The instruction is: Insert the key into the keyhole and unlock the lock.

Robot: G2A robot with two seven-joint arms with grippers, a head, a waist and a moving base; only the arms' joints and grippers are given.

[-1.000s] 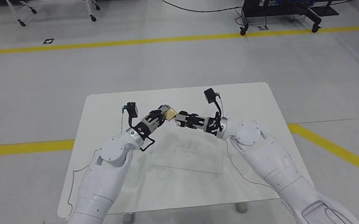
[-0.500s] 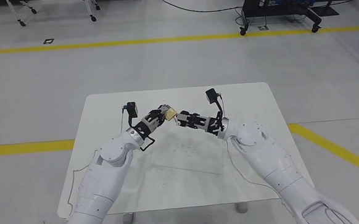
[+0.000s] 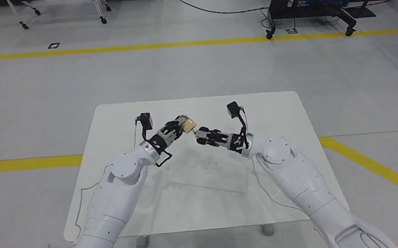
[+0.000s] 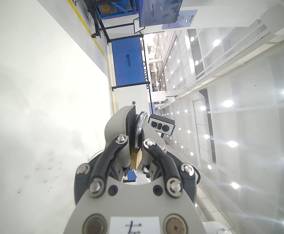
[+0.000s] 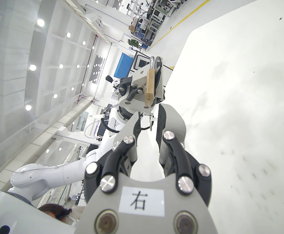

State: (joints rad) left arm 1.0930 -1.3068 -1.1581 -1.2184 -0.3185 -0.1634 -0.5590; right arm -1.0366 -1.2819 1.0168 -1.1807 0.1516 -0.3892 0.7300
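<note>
The left end effector (image 4: 135, 124) grips the brass lock (image 5: 149, 82) above the surface (image 3: 273, 109). The key (image 5: 150, 123) sticks out of it, between the fingers of the right end effector (image 5: 150, 112), which are spread wide and not pinching it.

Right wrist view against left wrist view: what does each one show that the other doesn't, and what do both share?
Only the right wrist view shows the key, its tip at the underside of the lock, just ahead of the right gripper. Only the left wrist view shows the right arm's wrist camera past the lock. Both show the brass lock with its silver shackle, held in the left gripper over the white table.
</note>
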